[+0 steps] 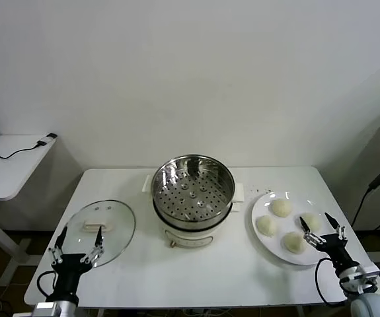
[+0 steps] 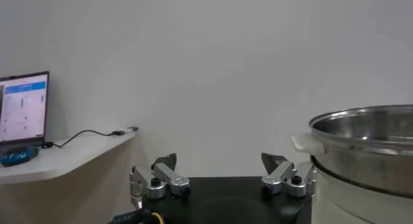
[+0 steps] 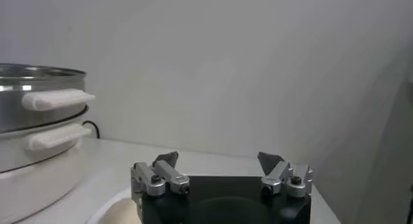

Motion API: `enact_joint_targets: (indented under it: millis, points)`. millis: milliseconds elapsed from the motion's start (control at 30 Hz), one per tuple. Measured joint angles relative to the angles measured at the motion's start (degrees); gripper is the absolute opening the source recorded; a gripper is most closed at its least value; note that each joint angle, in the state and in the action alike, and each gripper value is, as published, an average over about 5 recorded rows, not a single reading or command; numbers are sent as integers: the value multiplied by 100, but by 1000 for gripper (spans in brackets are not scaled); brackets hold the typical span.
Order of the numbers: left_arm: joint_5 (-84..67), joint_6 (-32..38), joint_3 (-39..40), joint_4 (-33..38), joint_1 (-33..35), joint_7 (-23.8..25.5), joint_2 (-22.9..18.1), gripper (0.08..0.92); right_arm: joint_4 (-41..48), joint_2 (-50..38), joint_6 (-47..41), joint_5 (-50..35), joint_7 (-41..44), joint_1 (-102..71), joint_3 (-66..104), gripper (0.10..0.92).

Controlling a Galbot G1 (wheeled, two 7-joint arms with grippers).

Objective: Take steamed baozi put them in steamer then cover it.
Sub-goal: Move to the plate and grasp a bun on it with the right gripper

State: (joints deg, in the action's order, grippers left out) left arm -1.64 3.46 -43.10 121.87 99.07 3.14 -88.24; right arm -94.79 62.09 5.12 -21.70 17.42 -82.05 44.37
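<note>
Nothing loaded yet: four cream-white domed buns [image 1: 287,226] sit on the flat white plate [image 1: 264,203]; the shiny perforated steel steamer [image 1: 192,187] stands empty; the clear glass lid [image 1: 101,231] lies left; right gripper [image 1: 322,230] hovers splayed over the plate's near edge, left gripper [image 1: 77,247] spread by the lid; next, I'd guess, the right descends onto a bun.

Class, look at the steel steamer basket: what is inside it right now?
Nothing lies inside the steamer: only its bare holed floor shows. All four buns sit on the plate. The pot below is in view.

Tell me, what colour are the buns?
Cream-white, all four buns on the plate; the head view shows them best.
</note>
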Motion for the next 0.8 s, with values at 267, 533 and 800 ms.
enact_joint_targets:
  millis: [267, 533, 800]
  points:
    - [-1, -8, 22, 23, 13, -7, 23, 823, 255, -789, -469, 802, 982, 502, -224, 823]
    - [-12, -1, 69, 75, 68, -33, 51, 823, 857, -2072, -959, 1838, 2369, 1853, -1318, 823]
    - [-43, -37, 82, 93, 54, -65, 71, 823, 1804, -2735, -1055, 2364, 3568, 4450, -3952, 823]
